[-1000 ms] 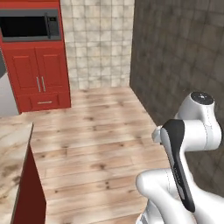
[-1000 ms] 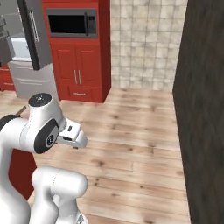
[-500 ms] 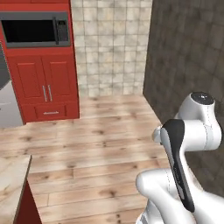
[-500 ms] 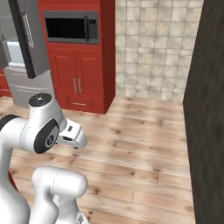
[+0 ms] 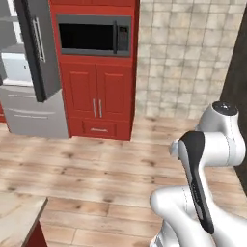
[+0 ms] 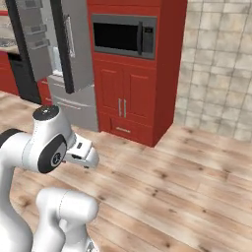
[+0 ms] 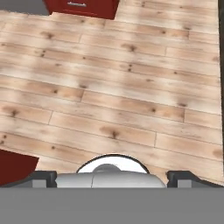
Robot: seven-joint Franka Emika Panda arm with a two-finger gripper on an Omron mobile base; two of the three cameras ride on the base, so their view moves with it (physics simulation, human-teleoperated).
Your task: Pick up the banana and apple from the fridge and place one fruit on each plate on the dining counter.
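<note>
The fridge (image 5: 29, 111) stands at the left of the left base view, its dark grey door (image 5: 42, 48) swung open, pale shelves and silver lower drawers showing. In the right base view the fridge (image 6: 74, 103) sits at the upper left with both doors open. A corner of the dining counter (image 5: 17, 214), marbled beige on a red base, pokes in at the lower left. My gripper (image 7: 112, 177) is open over bare wooden floor, tips wide apart with nothing between them. The arm is folded close over the base. The banana, the apple and the plates are out of view.
A tall red cabinet with a built-in microwave (image 5: 94, 34) stands right of the fridge. A beige tiled wall (image 5: 188, 58) and a dark wall (image 5: 240, 72) close off the right. Wooden floor (image 5: 106, 169) lies open between me and the fridge.
The whole picture has shifted right: the base has turned, bringing the fridge into view and sliding the counter down to the lower left corner. The arm keeps its folded pose.
</note>
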